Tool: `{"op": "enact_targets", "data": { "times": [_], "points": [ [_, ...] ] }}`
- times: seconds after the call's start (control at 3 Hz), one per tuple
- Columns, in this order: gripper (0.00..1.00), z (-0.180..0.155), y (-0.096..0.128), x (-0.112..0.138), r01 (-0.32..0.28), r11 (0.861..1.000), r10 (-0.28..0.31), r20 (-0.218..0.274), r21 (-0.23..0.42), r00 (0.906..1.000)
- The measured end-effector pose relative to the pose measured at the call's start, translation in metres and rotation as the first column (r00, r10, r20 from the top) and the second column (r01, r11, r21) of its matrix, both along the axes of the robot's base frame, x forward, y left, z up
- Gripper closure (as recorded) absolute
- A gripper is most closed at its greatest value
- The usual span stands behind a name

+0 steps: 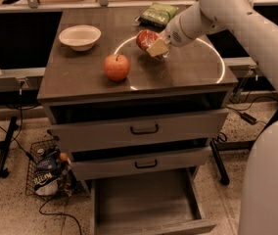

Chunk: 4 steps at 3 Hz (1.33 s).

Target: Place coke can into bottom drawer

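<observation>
The red coke can (145, 38) is at the back middle of the cabinet top, tilted, between the fingers of my gripper (156, 47). The gripper is shut on it and reaches in from the right on the white arm. Whether the can touches the top or is just above it, I cannot tell. The bottom drawer (144, 207) is pulled open at the foot of the cabinet, and its grey tray is empty. The gripper and can are well above and behind the drawer.
A red-orange apple (116, 66) sits left of the can. A white bowl (80, 36) is at the back left and a green chip bag (157, 13) at the back. The two upper drawers (144, 129) are shut. A wire basket (48, 173) stands on the floor at the left.
</observation>
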<state>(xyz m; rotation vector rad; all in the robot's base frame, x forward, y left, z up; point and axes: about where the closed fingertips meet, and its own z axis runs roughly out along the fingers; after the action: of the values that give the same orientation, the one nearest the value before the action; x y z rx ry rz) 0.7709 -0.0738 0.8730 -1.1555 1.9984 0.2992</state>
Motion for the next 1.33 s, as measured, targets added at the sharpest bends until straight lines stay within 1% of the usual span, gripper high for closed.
{"op": "enact_targets", "data": {
  "times": [0.33, 0.67, 1.0, 1.33],
  "points": [
    [1.0, 0.034, -0.023, -0.03, -0.019, 1.0, 0.019, 0.053, -0.009, 0.9984],
    [1.0, 0.063, -0.057, -0.075, -0.006, 1.0, 0.008, 0.071, -0.019, 0.9975],
    [1.0, 0.071, -0.094, -0.124, 0.02, 1.0, -0.019, 0.04, -0.022, 0.999],
    [1.0, 0.069, -0.093, -0.126, 0.017, 1.0, -0.016, 0.036, -0.022, 0.9992]
  ]
}}
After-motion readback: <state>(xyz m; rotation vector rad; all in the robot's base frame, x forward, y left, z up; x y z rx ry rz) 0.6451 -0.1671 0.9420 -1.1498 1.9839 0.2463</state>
